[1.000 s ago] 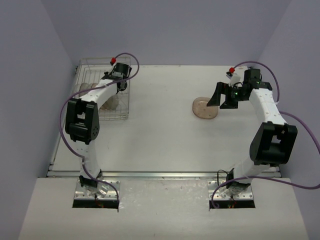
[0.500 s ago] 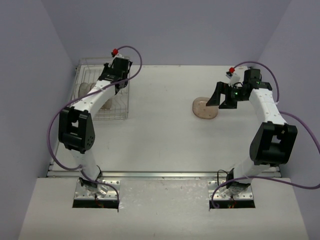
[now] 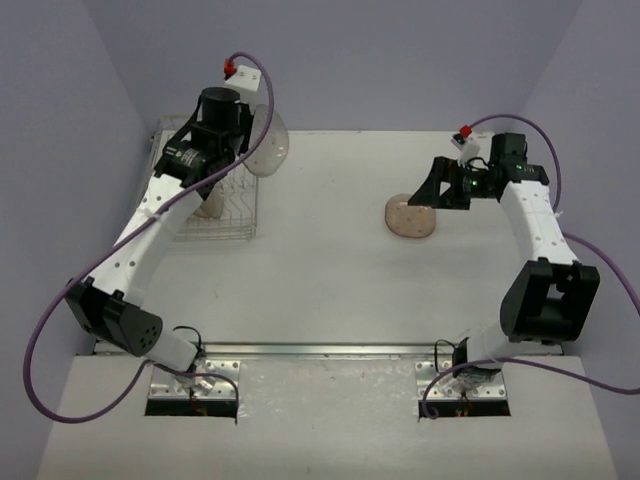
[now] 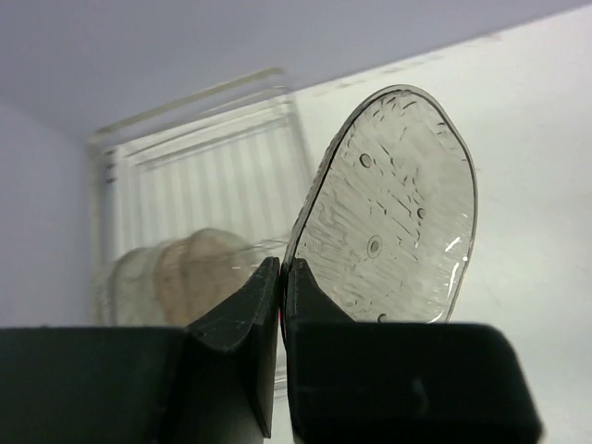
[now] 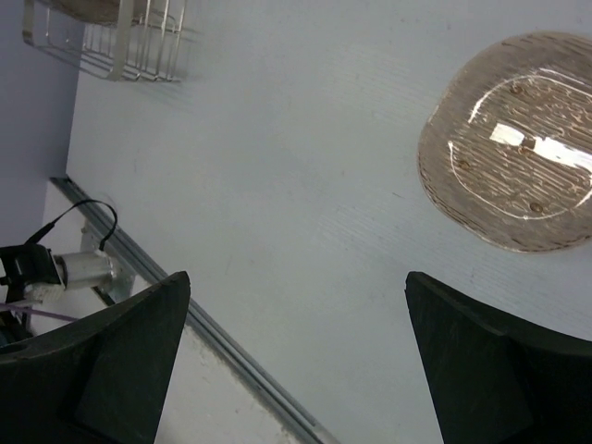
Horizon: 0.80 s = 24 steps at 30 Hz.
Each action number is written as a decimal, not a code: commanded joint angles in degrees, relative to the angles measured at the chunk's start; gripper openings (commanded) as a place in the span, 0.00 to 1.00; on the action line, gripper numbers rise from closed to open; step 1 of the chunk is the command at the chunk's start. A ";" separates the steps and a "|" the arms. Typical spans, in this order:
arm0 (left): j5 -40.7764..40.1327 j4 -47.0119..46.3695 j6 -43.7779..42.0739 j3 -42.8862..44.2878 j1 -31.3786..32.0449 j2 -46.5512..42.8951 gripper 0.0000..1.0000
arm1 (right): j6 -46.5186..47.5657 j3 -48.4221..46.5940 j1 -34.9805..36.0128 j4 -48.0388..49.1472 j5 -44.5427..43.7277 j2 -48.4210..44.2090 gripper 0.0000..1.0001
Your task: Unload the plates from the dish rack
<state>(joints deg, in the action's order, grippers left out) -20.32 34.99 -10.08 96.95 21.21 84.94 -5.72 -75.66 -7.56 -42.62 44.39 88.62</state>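
Observation:
My left gripper (image 3: 243, 140) is shut on the rim of a smoky translucent plate (image 3: 268, 145) and holds it on edge in the air, above the right side of the silver wire dish rack (image 3: 232, 222). In the left wrist view the jaws (image 4: 280, 270) pinch the plate (image 4: 393, 213), and the rack (image 4: 217, 166) lies below with several pale plates (image 4: 180, 277) standing in it. One pink-beige plate (image 3: 410, 217) lies flat on the table. My right gripper (image 3: 430, 192) is open and empty well above that plate's right edge; the plate also shows in the right wrist view (image 5: 513, 139).
The rack stands in the far left corner against the purple wall. A metal rail (image 5: 185, 314) runs along the table's near edge. The right wrist view shows a corner of the rack (image 5: 120, 42) far off.
My left arm has raised the plate up out of the rack and swung it to the right. My right gripper has risen slightly and stays open.

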 commanded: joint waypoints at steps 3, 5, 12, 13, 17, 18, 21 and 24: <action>35.34 7.77 4.66 -4.11 1.55 -1.68 0.00 | 1.19 1.21 12.20 6.96 -2.45 -8.38 0.97; 38.12 7.09 4.67 -6.92 2.24 -1.94 0.00 | 0.38 1.58 17.46 8.01 -6.02 -8.94 0.95; 38.46 5.16 4.84 -9.95 5.92 -1.93 0.00 | -4.03 -1.60 23.06 8.94 -7.99 -5.38 0.86; 38.42 4.83 5.24 -10.28 6.03 -1.97 0.00 | -4.47 -2.11 23.20 8.87 -7.66 -4.61 0.85; 39.02 3.74 6.14 -11.97 6.21 -2.11 0.00 | -5.24 -2.41 24.83 9.20 -7.28 -1.86 0.81; 39.12 3.51 6.37 -12.30 6.21 -2.14 0.00 | -5.31 -2.13 25.22 9.57 -7.22 -1.44 0.80; 39.38 2.97 6.75 -13.31 6.30 -2.26 0.00 | -5.88 -1.26 27.02 10.74 -6.62 0.23 0.74; 39.48 2.81 6.75 -13.98 6.30 -2.76 0.00 | -6.15 -1.60 28.30 11.33 -7.12 1.82 0.65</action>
<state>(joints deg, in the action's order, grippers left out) 17.45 41.08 -4.29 83.65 27.35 84.51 -10.77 -76.01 18.79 -34.65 37.25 89.48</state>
